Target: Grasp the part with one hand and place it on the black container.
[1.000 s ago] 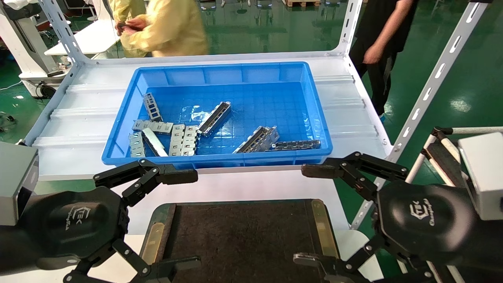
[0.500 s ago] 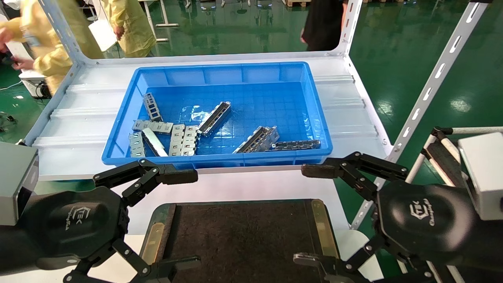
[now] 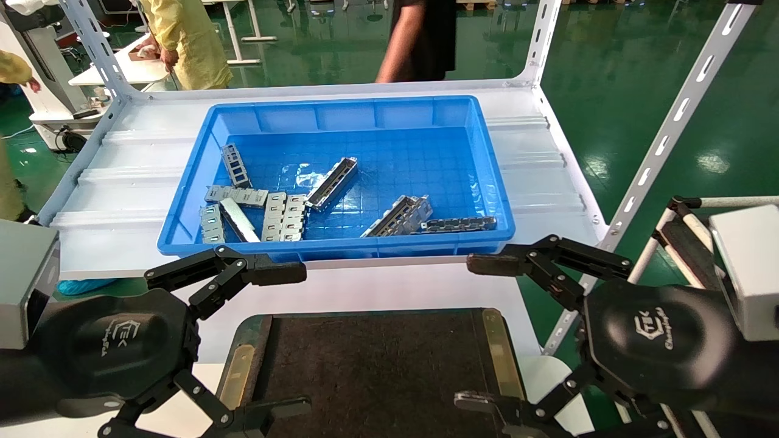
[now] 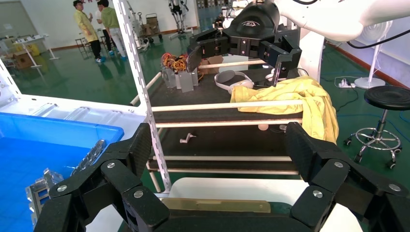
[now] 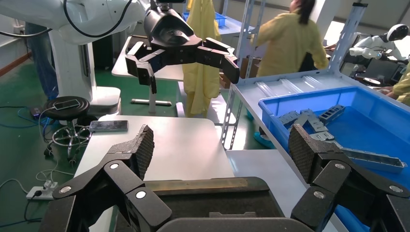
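white logo mark with small lettering, not fully readable, printed on the black rounded housing of the left gripper, same white logo mark printed on the black rounded housing of the right gripper, no other text readable

Blue bin: set on the white shelf, close to the near edge.
Flat tabbed plates: laid side by side in the bin's near-left area.
Dark chain-like strip: laid along the bin's near wall, toward its right end.
Yellow cloth: draped over a rack rail.
Black stool: placed on the green floor.
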Action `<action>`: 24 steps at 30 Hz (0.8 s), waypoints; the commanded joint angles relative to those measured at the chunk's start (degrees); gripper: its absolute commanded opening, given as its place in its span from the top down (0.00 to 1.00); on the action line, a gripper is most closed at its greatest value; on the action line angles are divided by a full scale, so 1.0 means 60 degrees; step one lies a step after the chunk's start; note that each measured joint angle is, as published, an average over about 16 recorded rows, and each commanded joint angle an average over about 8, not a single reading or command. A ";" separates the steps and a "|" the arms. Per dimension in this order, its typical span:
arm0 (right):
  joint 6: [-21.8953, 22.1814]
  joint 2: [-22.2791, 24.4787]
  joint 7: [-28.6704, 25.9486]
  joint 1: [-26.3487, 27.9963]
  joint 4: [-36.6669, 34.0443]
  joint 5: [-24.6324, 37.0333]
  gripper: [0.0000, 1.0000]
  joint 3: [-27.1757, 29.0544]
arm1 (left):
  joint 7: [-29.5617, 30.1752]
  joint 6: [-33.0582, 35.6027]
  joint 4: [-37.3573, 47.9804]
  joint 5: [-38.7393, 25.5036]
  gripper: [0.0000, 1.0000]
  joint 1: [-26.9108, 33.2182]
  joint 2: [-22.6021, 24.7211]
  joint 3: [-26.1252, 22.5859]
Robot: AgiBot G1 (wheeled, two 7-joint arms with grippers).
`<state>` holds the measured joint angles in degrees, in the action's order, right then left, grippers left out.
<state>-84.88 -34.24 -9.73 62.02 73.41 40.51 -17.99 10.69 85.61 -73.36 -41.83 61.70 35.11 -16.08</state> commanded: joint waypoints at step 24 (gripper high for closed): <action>-0.0002 0.0001 0.0006 0.0006 -0.0008 -0.0004 0.00 -0.0009 | -0.0083 -0.1410 0.0227 -0.0832 0.00 0.0372 0.0521 -0.0097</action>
<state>-84.89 -34.24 -9.70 62.06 73.36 40.49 -18.04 10.41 76.79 -72.00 -47.10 64.03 38.36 -16.79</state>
